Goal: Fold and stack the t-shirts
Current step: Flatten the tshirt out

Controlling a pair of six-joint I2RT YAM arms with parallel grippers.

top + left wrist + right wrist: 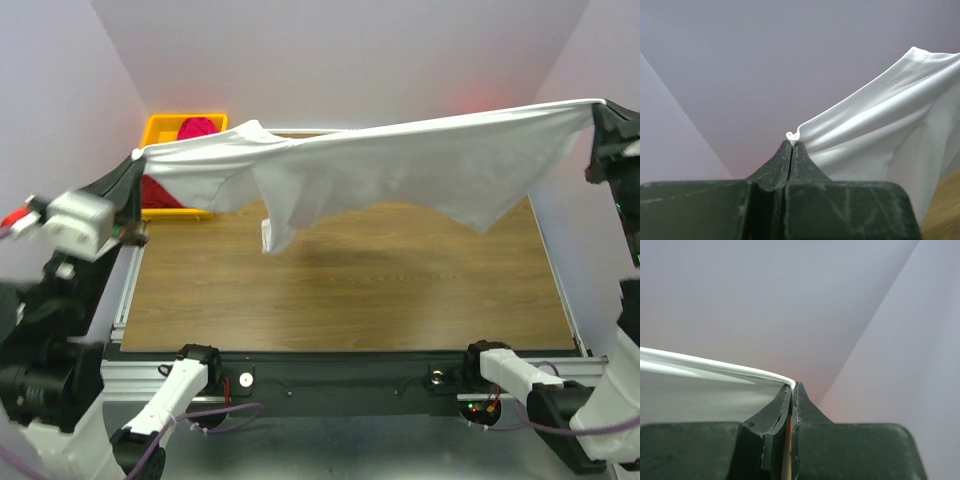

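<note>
The white t-shirt (400,165) hangs stretched in the air across the whole table, held at both ends. My left gripper (135,160) is shut on its left end, raised at the far left; in the left wrist view the cloth (875,130) pokes out of the shut tips (791,144). My right gripper (598,108) is shut on its right end, high at the far right; the right wrist view shows the taut hem (715,367) running into the shut tips (793,386). A magenta t-shirt (197,128) and a dark red one (158,193) lie in the bin.
A yellow plastic bin (160,130) stands at the table's far left corner, partly hidden by the white cloth. The wooden tabletop (340,290) lies under the hanging shirt. Purple walls close in on both sides and behind.
</note>
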